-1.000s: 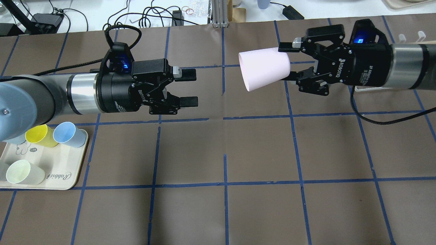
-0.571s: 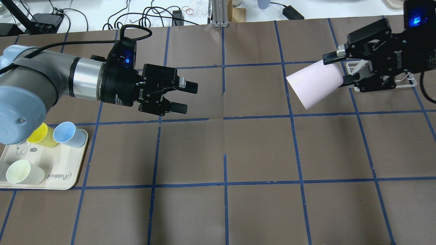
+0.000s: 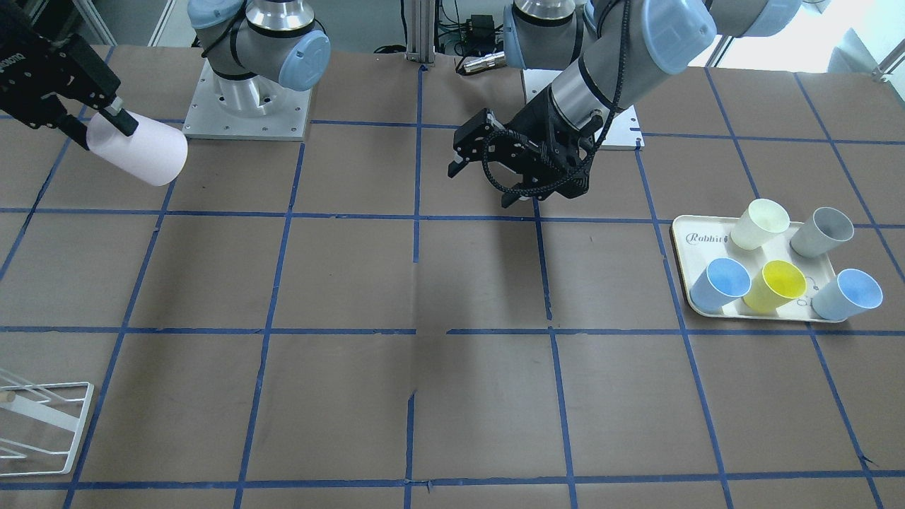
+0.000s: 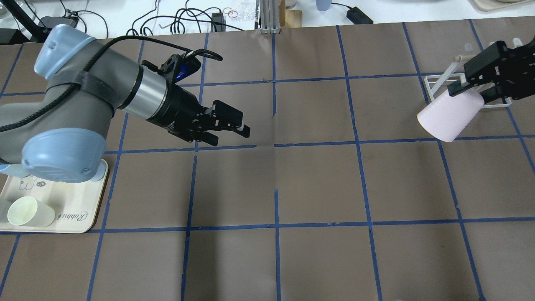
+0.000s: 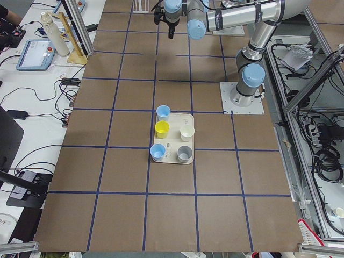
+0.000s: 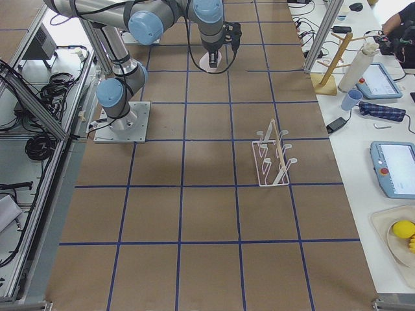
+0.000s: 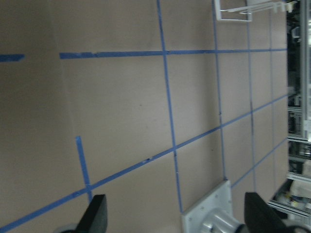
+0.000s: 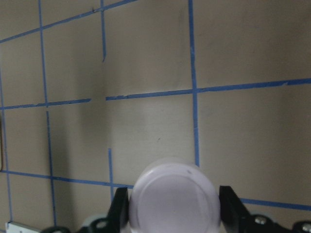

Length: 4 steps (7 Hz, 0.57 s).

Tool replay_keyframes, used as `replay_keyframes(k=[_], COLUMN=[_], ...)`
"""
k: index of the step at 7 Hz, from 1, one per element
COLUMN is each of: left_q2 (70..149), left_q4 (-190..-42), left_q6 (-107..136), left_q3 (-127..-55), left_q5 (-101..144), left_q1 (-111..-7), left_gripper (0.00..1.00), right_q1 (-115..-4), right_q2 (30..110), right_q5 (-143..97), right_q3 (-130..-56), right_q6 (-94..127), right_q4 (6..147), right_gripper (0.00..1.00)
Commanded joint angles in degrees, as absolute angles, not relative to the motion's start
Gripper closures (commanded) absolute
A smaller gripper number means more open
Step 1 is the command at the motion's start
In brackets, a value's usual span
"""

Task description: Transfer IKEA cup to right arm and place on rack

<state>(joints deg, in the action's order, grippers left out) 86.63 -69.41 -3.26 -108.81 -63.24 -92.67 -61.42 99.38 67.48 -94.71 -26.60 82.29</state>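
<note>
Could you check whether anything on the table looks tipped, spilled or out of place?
Nothing stands out. The five cups sit upright on the tray, the rack stands upright, and the IKEA cup is held tilted in the right gripper, off the table, which suits a carry.

I note left arm (image 4: 79, 90): grey tube, silver wrist band, pale blue joint caps (image 4: 62, 155), braided black cable (image 4: 138, 40), black left gripper (image 4: 231, 133). Right arm (image 3: 247, 42) same colours.

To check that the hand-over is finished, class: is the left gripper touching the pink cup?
Apart. The overhead view shows wide bare table between the open left gripper and the pink cup, which the right gripper holds.
</note>
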Motion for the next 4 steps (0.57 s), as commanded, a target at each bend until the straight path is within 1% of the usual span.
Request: replay_keyframes(k=[1,3,4], left_q2=[86.84,87.88,87.63], left_q4=[-70.26,-84.66,-86.81], left_q6=[-0.88,0.08,1.13], left_q3=[-102.70,-92.34,-91.33], left_q5=[-81.32,-87.27,-88.15], left_q1=[-94.04,-93.78,-93.26], left_gripper=[0.00,0.00,0.00], right_q1=[-61.44,-61.44,-61.44], right_q2=[96.17,91.95,89.58], right_q5=[76.87,80.22,81.29], right_q3=[-94.83,-94.75,-94.83], right_q6=[-30.20,-35.76,-37.42], right_q4=[96.10,104.03,108.41], right_gripper=[0.87,0.89,0.88])
